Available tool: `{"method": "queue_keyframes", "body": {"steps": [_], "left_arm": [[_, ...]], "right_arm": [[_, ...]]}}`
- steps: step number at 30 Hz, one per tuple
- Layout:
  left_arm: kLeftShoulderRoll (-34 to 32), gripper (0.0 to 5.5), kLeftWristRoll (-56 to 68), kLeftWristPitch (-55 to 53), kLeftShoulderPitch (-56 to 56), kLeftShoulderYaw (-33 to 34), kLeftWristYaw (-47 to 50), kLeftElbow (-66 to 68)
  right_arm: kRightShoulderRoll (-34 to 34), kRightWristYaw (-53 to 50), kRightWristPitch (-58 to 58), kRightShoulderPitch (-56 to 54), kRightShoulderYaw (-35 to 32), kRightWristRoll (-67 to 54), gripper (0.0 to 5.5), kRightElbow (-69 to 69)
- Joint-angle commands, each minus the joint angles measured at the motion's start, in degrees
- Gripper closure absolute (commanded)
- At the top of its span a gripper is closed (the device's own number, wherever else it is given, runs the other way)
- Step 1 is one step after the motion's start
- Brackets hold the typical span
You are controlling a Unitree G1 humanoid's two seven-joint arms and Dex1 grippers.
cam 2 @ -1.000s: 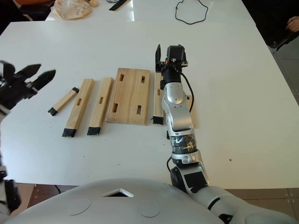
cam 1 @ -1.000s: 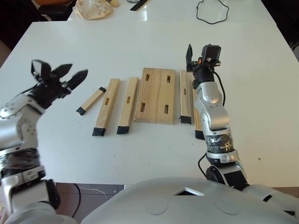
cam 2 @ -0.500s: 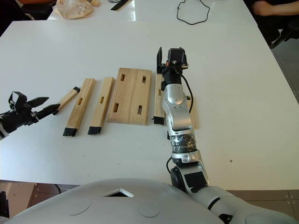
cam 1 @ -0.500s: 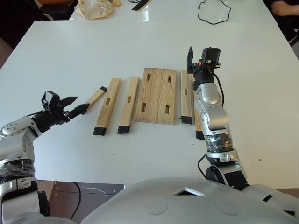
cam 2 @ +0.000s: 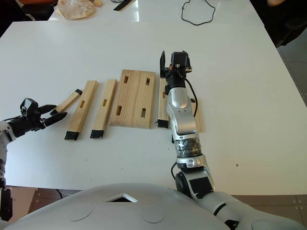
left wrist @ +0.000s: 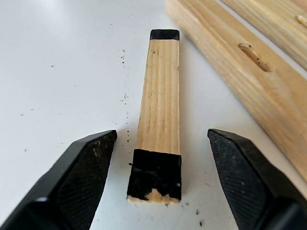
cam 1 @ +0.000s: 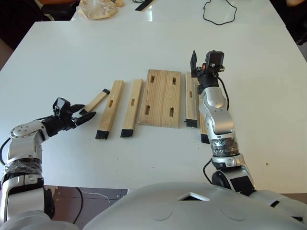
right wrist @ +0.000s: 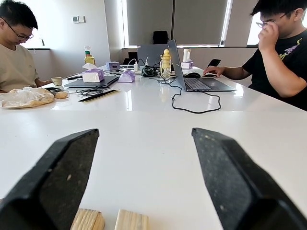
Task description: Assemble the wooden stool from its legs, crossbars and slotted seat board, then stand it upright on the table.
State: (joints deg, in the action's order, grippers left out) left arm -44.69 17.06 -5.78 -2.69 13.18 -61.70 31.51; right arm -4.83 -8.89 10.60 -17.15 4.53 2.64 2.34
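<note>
Left pincer [cam 1: 85, 114] held low, jaws spread wide; right pincer [right wrist: 145, 139] extended well forward, jaws apart, seemingly level.

Office meeting room, not a lab or workshop. A long white table [right wrist: 144, 134] runs across the room, conference style. At its far end stand an open laptop [right wrist: 201, 85] and a second laptop [right wrist: 151, 53]. A loose black cable [right wrist: 194, 112] lies beside the open one. Desk clutter sits nearby: tissue box [right wrist: 93, 75], yellow bottle [right wrist: 166, 60], a plastic bag [right wrist: 26, 97] of food. The back wall has big windows with roller blinds [right wrist: 199, 21] pulled down. A control panel [right wrist: 78, 19] is mounted on the plain white wall. A dark office chair [right wrist: 160, 37] stands by the windows.
</note>
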Motion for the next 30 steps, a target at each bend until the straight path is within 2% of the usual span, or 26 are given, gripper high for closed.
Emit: {"method": "queue_keyframes", "body": {"steps": [1, 9, 15, 19, 25, 28, 30], "left_arm": [[-1.5, 2.16, -2.4, -2.2, 3.4, -1.7, -0.2, 1.2], [-2.7, 3.28, -3.9, -0.1, 0.7, -3.1, 0.9, 9.8], [-2.1, 4.14, -3.1, 1.2, 0.9, -4.7, -0.9, 9.3], [-1.8, 4.14, -2.9, 2.2, 0.5, -5.5, -1.9, 8.3], [-1.7, 4.14, -3.3, 4.5, -1.6, -4.8, 1.7, 10.9], [-0.5, 4.14, 1.6, 3.2, -3.6, -0.7, 3.1, 7.6], [1.2, 4.14, 7.7, -1.0, -5.6, 2.6, 3.8, -0.7]], "right_arm": [[-0.6, -0.1, -0.3, 0.7, 0.1, 0.6, 1.94, 0.0], [-0.8, -0.5, -0.7, 1.1, 0.5, 0.7, 1.94, 0.4], [-0.9, -0.8, -1.2, 1.2, 0.5, 0.9, 1.94, 0.9], [-1.1, -1.2, -1.6, 1.0, 0.4, 1.1, 1.94, 1.4], [-1.0, -1.8, -2.4, 0.4, -0.1, 1.0, 1.94, 2.3], [-0.5, -1.9, -3.0, -0.2, -0.7, 0.9, 1.94, 2.8], [0.3, -1.8, -4.2, -1.3, -1.1, 1.2, 1.94, 3.8]]}}
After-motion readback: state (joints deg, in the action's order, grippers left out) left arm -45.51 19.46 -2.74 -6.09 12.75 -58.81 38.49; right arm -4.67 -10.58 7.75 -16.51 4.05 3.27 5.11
